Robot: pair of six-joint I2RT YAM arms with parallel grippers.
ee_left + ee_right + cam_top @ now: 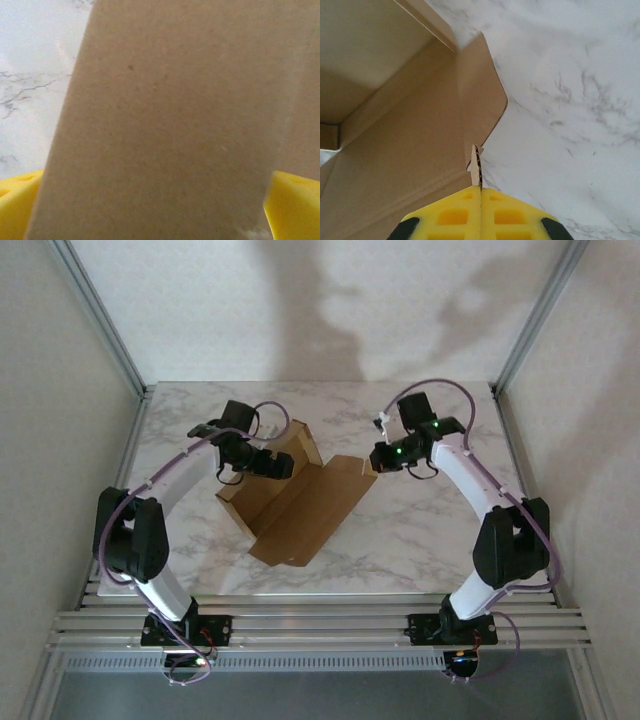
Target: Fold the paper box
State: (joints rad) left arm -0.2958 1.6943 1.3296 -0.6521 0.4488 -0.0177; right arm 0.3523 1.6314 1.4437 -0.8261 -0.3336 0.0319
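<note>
Yellow right pads (455,217) sit closest to the right wrist camera. The right jaws are pressed together there, pinching a thin corner of cardboard that sticks up between them. That corner belongs to the paper box (405,150), whose brown floor and rounded flap (480,90) stretch away beyond the pads, with a wall (395,95) rising farther back. Marble bench (570,100) lies to the right of the flap.

At the left wrist, the left jaws stand spread wide, with a yellow left pad (15,200) at each lower corner of the view. A flat brown panel (170,125) stands close against the lens between them. Whether either pad touches it cannot be told.

From above, the arm bases are bolted to a rail (320,623) at the near edge. Farther in, the paper box lies half folded about the middle of the bench, slanting from near left to far right. The right jaws hold its far-right end. The left jaws reach to a raised side (300,445) at the box's far-left part.
</note>
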